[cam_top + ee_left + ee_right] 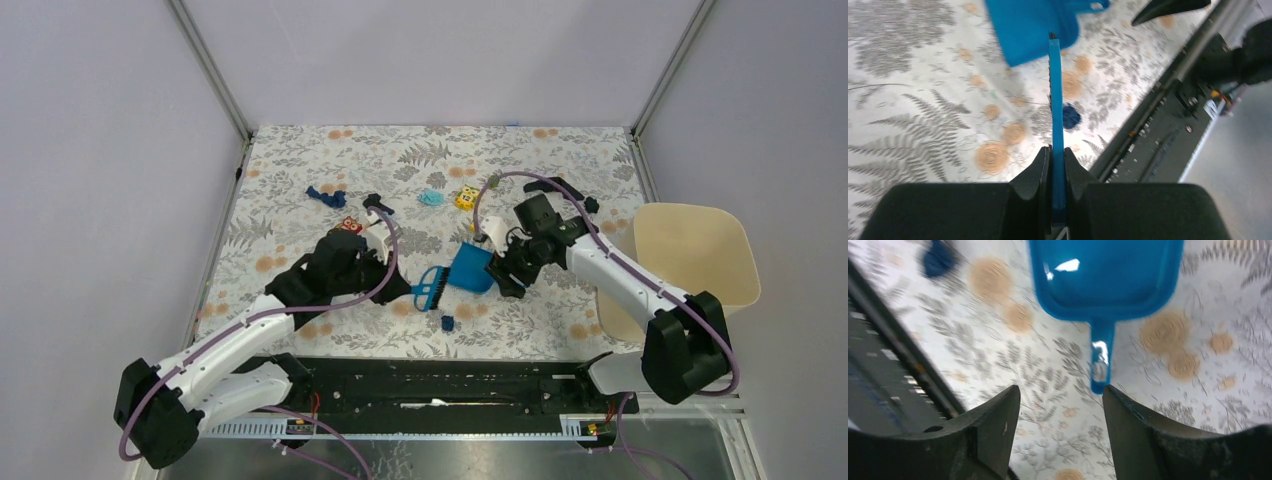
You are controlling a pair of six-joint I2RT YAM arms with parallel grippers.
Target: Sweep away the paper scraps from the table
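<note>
Three paper scraps show from above: a dark blue wad (447,323) near the front edge of the table (300,150), and farther back a second dark blue scrap (326,195) and a light cyan scrap (432,198).

The near wad is what matters next, by my reading. It lies just toward the arm bases from the brush head (428,288) and from the mouth of the blue dustpan (470,268), apart from both. The left gripper (1057,150) is the closer of the two. Its fingers are clamped on the thin blue brush handle (1056,100), which runs straight out from them toward the pan, and the wad sits just to one side of that line.

The dustpan lies roughly crosswise on the table. Its open mouth faces left toward the brush, and its handle (1101,360) points right, at the right gripper (1060,390). That gripper is spread wide and holds nothing. The handle's end reaches about level with the fingertips and sits nearer one finger.

A sweep would have to pull the wad up and rightward into the pan's mouth.
</note>
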